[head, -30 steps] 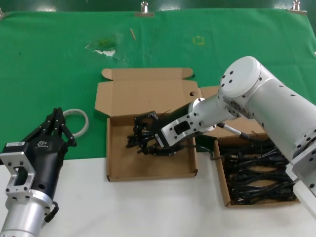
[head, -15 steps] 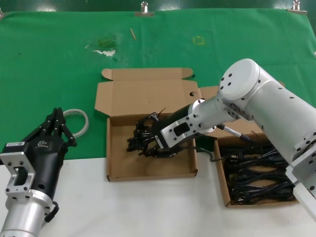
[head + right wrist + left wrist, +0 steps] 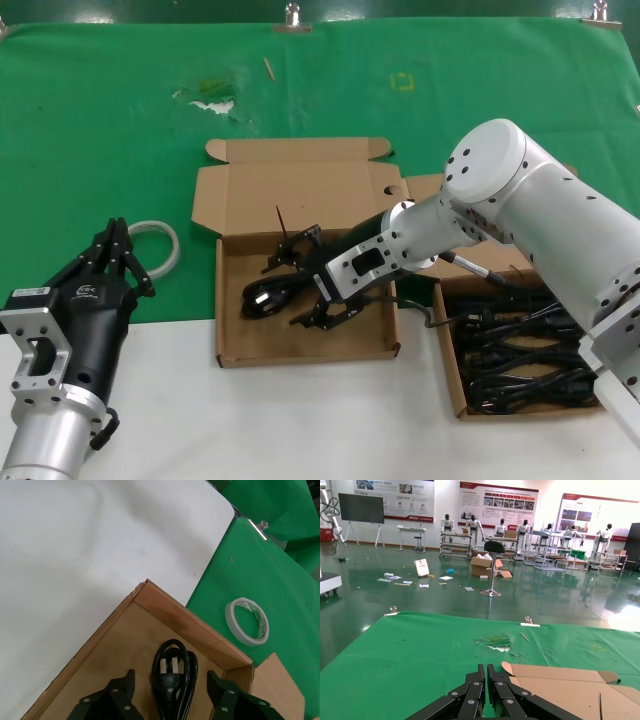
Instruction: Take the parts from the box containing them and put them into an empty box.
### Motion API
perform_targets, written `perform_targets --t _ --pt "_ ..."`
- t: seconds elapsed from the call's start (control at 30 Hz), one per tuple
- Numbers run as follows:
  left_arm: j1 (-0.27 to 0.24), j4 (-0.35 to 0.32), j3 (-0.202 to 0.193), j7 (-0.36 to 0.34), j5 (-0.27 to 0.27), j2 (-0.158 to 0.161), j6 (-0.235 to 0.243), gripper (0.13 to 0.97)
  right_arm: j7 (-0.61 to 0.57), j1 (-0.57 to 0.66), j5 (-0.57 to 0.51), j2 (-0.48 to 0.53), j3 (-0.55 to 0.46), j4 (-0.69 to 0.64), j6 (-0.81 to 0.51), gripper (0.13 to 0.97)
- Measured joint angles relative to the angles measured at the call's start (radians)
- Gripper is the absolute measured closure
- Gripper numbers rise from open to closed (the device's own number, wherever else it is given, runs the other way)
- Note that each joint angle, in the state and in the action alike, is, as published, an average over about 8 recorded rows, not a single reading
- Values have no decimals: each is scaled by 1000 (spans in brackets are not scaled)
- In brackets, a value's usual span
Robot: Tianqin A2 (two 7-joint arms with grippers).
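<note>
Dropped: power cord [image 3: 268,295] into empty box [image 3: 300,345] | right gripper [image 3: 305,278] jaws apart | left gripper [image 3: 112,250] jaws together

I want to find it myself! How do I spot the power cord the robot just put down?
Find the green cloth, then the brown cardboard box in the middle with its lid open. The coiled black power cord lies alone in that tray, between the right gripper's open fingers. All the other cords are piled in the box to the right.
</note>
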Motion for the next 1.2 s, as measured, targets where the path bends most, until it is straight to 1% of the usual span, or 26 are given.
perform_targets --t 0.27,0.4,0.5,0.67,0.7,0.8,0.97,1.07,1.1,1.2 --pt "0 0 0 0 0 0 0 935 0 0 0 0 0 0 0 479" --pt "0 0 0 0 0 0 0 931 0 0 0 0 0 0 0 479" --pt "0 0 0 0 0 0 0 931 0 0 0 0 0 0 0 411" --pt "0 0 0 0 0 0 0 887 0 0 0 0 0 0 0 297" --pt "0 0 0 0 0 0 0 879 1 -2 0 0 1 2 1 297" --pt "0 0 0 0 0 0 0 861 9 -13 4 3 8 15 11 253" --pt "0 0 0 0 0 0 0 776 45 -62 20 15 38 70 50 181" --pt "0 0 0 0 0 0 0 725 75 -102 33 25 63 115 82 168" --pt "0 0 0 0 0 0 0 725 85 -117 37 28 71 132 94 162" --pt "0 0 0 0 0 0 0 649 119 -162 52 39 99 183 131 143"
